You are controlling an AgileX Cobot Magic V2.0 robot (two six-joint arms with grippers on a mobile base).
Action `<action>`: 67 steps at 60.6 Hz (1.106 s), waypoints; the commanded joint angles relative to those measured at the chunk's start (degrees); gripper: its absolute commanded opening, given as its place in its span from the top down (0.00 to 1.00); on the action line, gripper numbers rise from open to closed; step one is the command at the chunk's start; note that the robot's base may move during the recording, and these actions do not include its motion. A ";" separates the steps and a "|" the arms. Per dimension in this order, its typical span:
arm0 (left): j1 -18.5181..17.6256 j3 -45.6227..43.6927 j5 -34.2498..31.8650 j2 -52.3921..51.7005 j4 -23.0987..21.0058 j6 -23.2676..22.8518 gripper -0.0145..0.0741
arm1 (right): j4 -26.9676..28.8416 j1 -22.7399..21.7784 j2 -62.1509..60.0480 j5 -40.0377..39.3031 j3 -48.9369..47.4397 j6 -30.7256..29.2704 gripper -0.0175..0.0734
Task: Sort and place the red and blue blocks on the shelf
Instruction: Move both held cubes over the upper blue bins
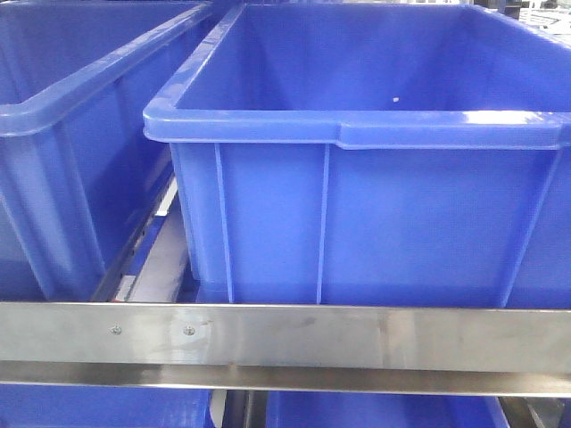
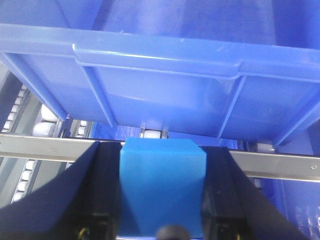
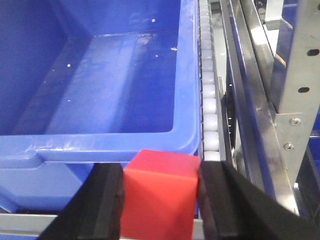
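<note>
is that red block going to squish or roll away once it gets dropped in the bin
Probably neither. The red block keeps straight edges and flat faces while clamped in the right gripper, so it looks stiff. Being a cube, it should land and settle rather than roll, though the blue bin floor looks glossy, so it might slide a little.

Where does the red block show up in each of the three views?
Exterior front: not in it.
Left wrist: not in it; the left gripper holds the blue block.
Right wrist: red block bottom centre, clamped in the right gripper.
Shared landmark: the shelf steel front rail.
</note>
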 commanded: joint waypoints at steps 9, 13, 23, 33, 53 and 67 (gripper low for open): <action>0.02 -1.59 -4.31 0.28 -0.12 0.02 0.70 | -0.28 -0.29 0.22 -5.12 -1.75 -0.23 0.75; 0.02 -1.59 -4.45 0.28 -0.12 0.02 0.70 | -0.28 -0.29 0.22 -5.12 -1.75 -0.23 0.75; 0.02 -1.59 -5.24 0.28 -1.43 0.02 0.70 | -0.28 -0.29 0.22 -5.20 -1.75 -0.23 0.75; 0.02 -1.59 -5.56 0.28 -3.66 0.02 0.70 | -0.28 -0.29 0.22 -5.11 -2.32 -0.23 0.75; 0.02 -1.69 -8.46 0.28 -4.15 0.02 0.70 | -0.35 -0.29 0.27 -4.76 -5.96 -1.43 0.75; 0.02 -4.62 -10.34 0.28 -4.15 0.02 0.70 | -0.35 -0.19 0.39 -3.78 -9.52 -4.68 0.75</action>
